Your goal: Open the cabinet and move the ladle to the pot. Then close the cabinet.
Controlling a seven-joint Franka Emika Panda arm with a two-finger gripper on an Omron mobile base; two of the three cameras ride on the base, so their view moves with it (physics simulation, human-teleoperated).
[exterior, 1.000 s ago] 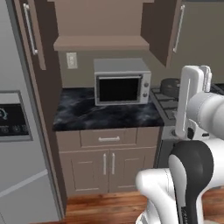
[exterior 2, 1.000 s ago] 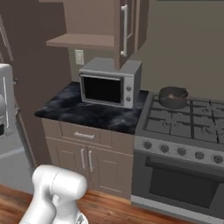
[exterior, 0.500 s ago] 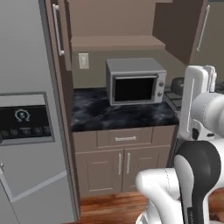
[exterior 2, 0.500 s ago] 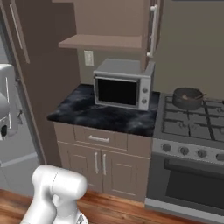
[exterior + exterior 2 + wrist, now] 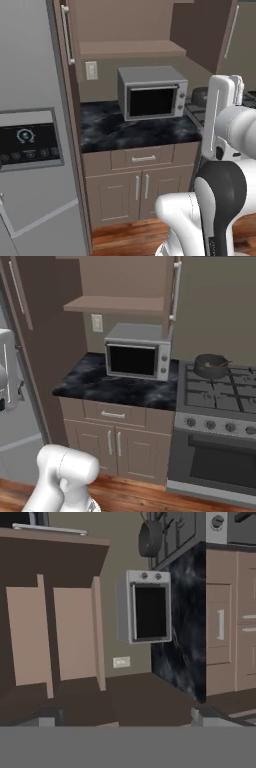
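cabinet [image 5: 120, 286] is open: both doors swung out, shelf bare in the right base view. Right door [image 5: 170, 291] stands edge-on above the microwave [image 5: 137, 356], its bar handle [image 5: 176, 291] facing out. Left door [image 5: 22, 296] hangs out on the fridge side.

ladle [image 5: 223, 363]: thin brown sliver across the rim of the pot [image 5: 210, 365] on the stove's back-left burner. Too small to be sure, but it looks placed, so I judge closing the doors is what's left.

Key relation: both doors are level with the hand, one to each side of where it's aimed. Handle long axes are vertical in the room. The hand view is rolled about a quarter turn, so the right door's handle [image 5: 55, 530] runs sideways along the top, the open cabinet sits on the left and the stove at the top.

gripper [image 5: 127, 717]: fingers spread wide, nothing between them, pointed at the wall near the microwave, well apart from either door. Can't tell which door is nearer.

Next move as I read it: push a door's outer face toward the frame.
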